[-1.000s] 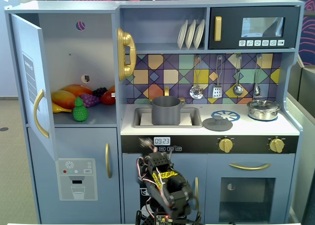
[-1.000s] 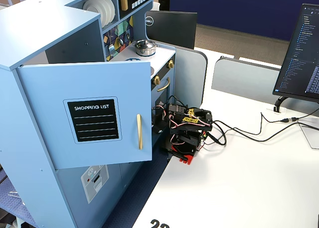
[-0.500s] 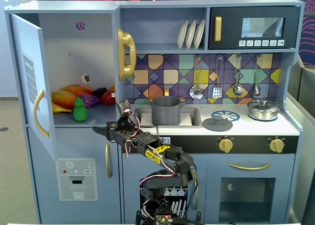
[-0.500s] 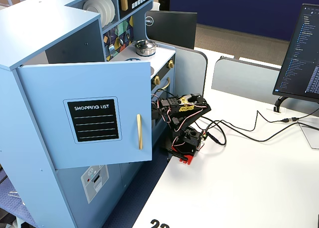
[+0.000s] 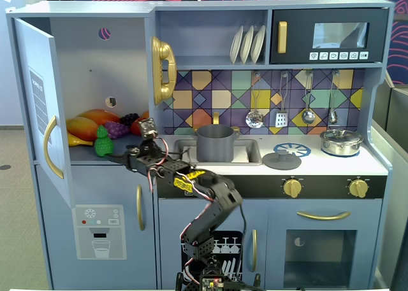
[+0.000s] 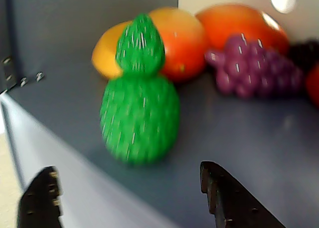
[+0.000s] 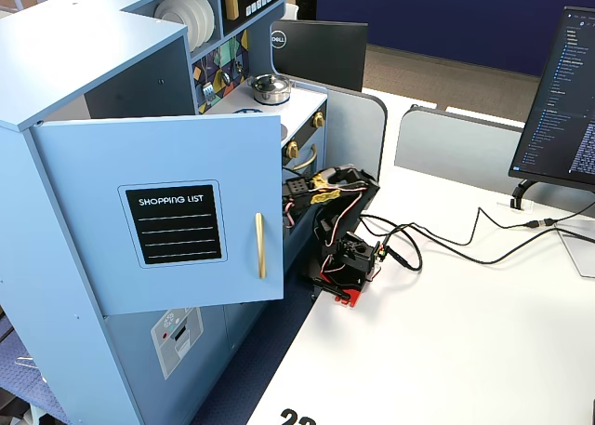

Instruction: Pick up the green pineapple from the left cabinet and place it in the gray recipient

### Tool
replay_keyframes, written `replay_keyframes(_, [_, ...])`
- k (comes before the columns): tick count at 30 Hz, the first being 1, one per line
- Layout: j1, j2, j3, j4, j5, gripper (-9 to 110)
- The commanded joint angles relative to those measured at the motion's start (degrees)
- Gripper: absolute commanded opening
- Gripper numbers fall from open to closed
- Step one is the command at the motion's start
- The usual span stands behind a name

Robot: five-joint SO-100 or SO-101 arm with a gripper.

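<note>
The pineapple (image 6: pixel 139 106) stands upright on the cabinet (image 6: pixel 239 138) floor, mango (image 6: pixel 177 41) and grapes (image 6: pixel 254 66) behind it. The pincer (image 6: pixel 129 193) gapes wide, fingertips short of it.

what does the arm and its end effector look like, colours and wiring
The arm is black, with yellow-and-black labels on its links and loose red, white and black wires along it. Its base sits on a red mount. The end effector shows two dark, notched fingers.

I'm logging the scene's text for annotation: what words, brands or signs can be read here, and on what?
"SHOPPING LIST": black panel on the open cabinet door.
"DELL": back of the black monitor.
Door's inside label, microwave buttons and lit screen: too small to read.
</note>
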Motion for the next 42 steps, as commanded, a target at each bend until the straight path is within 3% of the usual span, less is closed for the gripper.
replay_keyframes(1, [0.44, -5.1, -9.14, -3.34, -1.14, 33])
replay_keyframes(33, [-1.32, -27.77, -31.46, -0.35, 5.8, 25])
replay_keyframes(39, [-2.81, -29.53, -33.4, 0.35, 0.97, 0])
replay_keyframes(42, [-3.6, -29.18, -36.04, -2.46, 0.26, 0])
